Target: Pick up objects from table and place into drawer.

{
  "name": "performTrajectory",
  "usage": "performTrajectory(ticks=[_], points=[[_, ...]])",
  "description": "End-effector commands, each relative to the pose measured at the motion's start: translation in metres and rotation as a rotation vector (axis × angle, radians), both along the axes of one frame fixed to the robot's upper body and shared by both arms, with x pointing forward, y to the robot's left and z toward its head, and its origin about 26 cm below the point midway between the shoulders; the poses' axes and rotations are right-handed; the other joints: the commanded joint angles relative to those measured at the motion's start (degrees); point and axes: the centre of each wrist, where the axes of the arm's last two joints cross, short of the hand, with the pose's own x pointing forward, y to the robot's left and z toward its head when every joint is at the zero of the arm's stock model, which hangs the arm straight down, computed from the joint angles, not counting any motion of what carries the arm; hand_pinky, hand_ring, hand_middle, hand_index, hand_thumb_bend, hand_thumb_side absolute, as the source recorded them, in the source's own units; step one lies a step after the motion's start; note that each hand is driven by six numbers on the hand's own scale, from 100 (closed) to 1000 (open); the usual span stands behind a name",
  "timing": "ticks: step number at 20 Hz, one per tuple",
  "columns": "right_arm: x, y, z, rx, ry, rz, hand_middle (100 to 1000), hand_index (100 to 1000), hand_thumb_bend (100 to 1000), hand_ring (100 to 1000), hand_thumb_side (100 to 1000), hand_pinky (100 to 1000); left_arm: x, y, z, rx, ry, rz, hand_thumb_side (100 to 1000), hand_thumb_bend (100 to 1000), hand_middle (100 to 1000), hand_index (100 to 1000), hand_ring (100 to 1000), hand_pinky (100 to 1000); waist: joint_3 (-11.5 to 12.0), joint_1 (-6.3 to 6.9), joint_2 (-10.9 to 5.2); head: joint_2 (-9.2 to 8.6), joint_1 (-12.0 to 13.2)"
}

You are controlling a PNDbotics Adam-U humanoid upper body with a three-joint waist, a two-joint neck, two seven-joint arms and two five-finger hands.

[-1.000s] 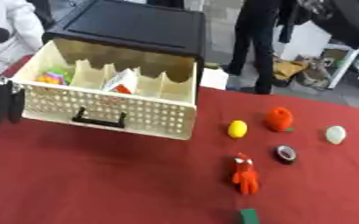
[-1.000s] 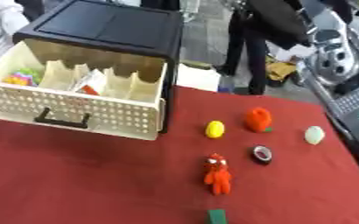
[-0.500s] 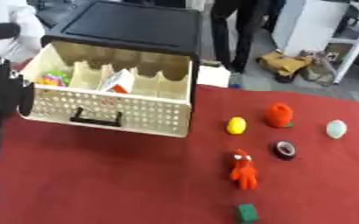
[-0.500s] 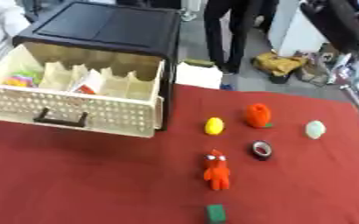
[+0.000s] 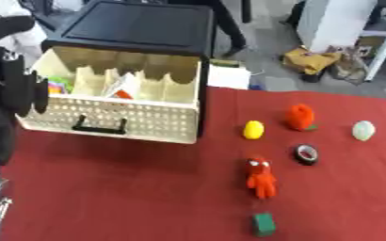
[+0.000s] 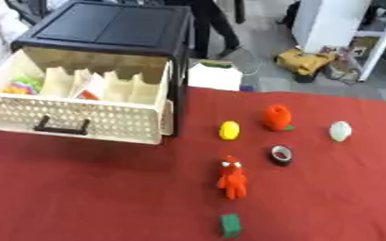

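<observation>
While the open cream drawer (image 5: 114, 120) waits at left and the yellow lemon-shaped toy (image 5: 253, 129) lies loose mid-worktop (image 5: 130, 188), the right arm's fingers go unseen, so a reach risks scattering its close neighbours.

The table (image 6: 81, 188) is wearing a red cloth that is looking matt and slightly napped. The drawer (image 6: 81, 120) is showing cream plastic, its front perforated with small holes, and a black plastic handle (image 6: 62, 127) is sitting on it. The cabinet (image 6: 114, 26) is looking like smooth black plastic with a faint sheen on top. The tape roll (image 6: 281, 154) is looking glossy and black. The arm (image 5: 3, 94) at the left edge is showing matt black casing.
</observation>
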Motion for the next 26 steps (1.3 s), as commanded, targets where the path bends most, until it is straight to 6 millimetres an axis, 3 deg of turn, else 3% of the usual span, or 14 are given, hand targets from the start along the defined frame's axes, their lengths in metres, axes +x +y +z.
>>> performTrajectory(ticks=[1, 7, 14, 22, 26], points=[[-0.005, -0.005, 0.0, 0.041, -0.095, -0.03, 609, 748, 100, 784, 880, 664, -0.002, 0.007, 0.007, 0.01, -0.039, 0.031, 1000, 121, 100, 758, 100, 162, -0.3, 0.41, -0.61, 0.33, 0.9], [-0.004, -0.011, -0.036, 0.095, -0.178, -0.087, 656, 765, 100, 816, 933, 677, -0.001, 0.013, 0.009, 0.012, -0.063, 0.064, 1000, 114, 100, 760, 100, 175, -1.1, 1.07, 0.28, -0.04, 2.5], [-0.005, -0.006, -0.07, 0.111, -0.198, -0.118, 637, 758, 100, 793, 931, 659, -0.001, 0.028, 0.018, 0.075, -0.151, 0.158, 1000, 100, 100, 772, 100, 215, -1.5, 1.77, 1.06, -0.17, 4.4], [-0.007, -0.003, -0.093, 0.121, -0.196, -0.148, 625, 748, 100, 782, 916, 668, -0.005, 0.061, 0.034, 0.478, -0.339, 0.391, 1000, 100, 218, 826, 109, 354, -2.2, 2.68, 1.43, 0.09, 4.9], [-0.008, -0.002, -0.099, 0.124, -0.19, -0.164, 624, 748, 100, 781, 918, 672, -0.008, 0.072, 0.041, 0.701, -0.398, 0.448, 1000, 100, 253, 817, 162, 365, -2.3, 3.01, 1.38, 0.41, 5.0]])
